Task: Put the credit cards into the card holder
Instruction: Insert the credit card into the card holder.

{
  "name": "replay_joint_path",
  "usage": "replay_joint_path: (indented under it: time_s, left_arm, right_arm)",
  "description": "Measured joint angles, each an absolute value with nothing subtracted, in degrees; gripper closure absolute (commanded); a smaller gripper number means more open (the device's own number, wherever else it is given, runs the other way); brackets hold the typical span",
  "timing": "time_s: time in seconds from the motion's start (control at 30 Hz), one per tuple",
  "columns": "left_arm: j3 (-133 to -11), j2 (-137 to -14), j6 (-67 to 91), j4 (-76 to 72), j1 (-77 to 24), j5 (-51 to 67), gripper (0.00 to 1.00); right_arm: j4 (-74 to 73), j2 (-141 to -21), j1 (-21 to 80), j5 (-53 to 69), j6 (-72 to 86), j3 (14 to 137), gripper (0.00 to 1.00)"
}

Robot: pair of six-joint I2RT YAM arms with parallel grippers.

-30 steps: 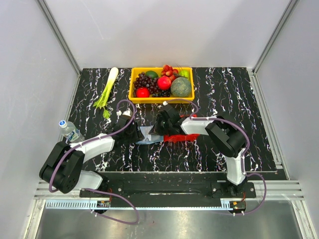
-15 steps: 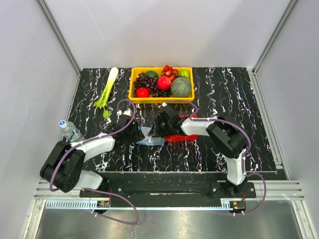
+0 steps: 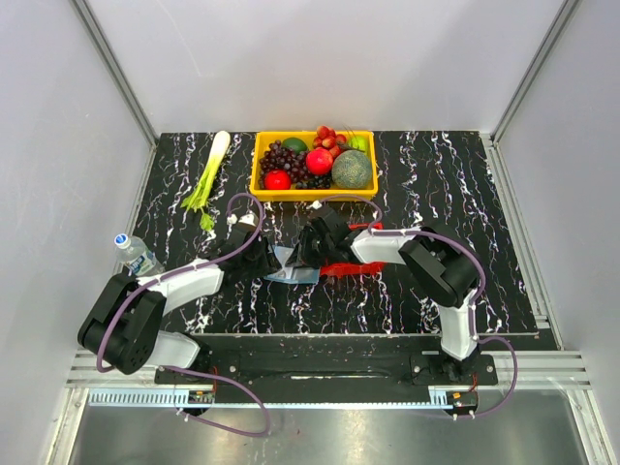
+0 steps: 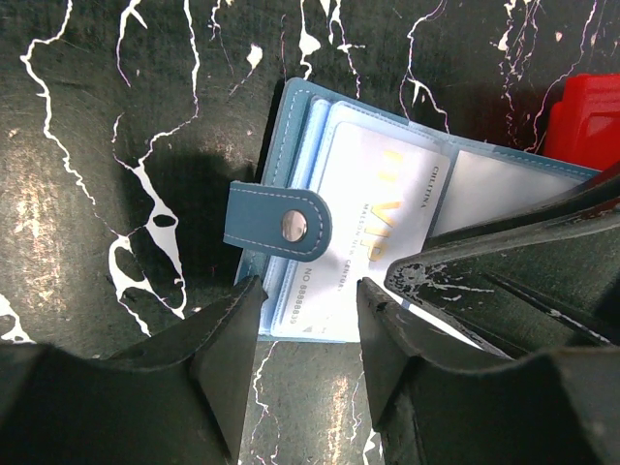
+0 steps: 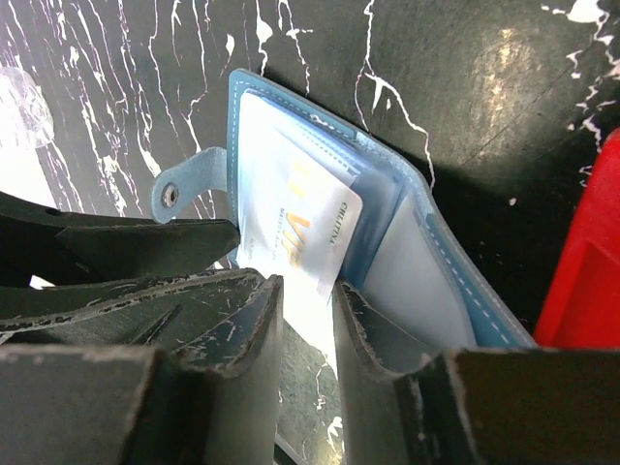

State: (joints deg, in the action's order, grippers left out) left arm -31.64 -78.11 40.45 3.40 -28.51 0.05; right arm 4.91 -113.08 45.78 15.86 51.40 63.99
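Two black grippers are crowding one small folder. The right gripper (image 5: 305, 288) is standing with its scuffed, flat-faced jaws a narrow way apart. A glossy white card (image 5: 295, 208) with gold lettering is showing in the slot between them; whether the fingers are touching it I cannot tell. The card's far part is lying under a clear plastic pocket of the card holder (image 5: 387, 165), a stitched blue folder with a paler lining, lying open on the table (image 3: 465, 194). The left gripper (image 4: 308, 291) is standing partly open, its wedge-shaped matte fingers straddling the holder's near edge, just below the rounded snap tab (image 4: 279, 225) with its metal stud. A red tray (image 4: 586, 116) of smooth plastic is sitting just beside the holder, on the right arm's side. The tabletop is showing a black marble pattern with ragged white veins. Toward the back, a yellow crate (image 3: 291, 194) is holding round fruit, with a long green-and-white leek (image 3: 209, 174) to its left and a clear bottle (image 3: 138, 256) at the left edge.
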Motion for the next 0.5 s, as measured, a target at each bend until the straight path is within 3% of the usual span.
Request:
replay_joint_path:
  time_s: [0.5]
  left_arm:
    - [-30.89, -77.36, 40.56, 2.87, -28.42, 0.14, 0.54]
  right_arm:
    - [2.83, -115.04, 45.63, 17.32, 50.61, 66.92, 0.69]
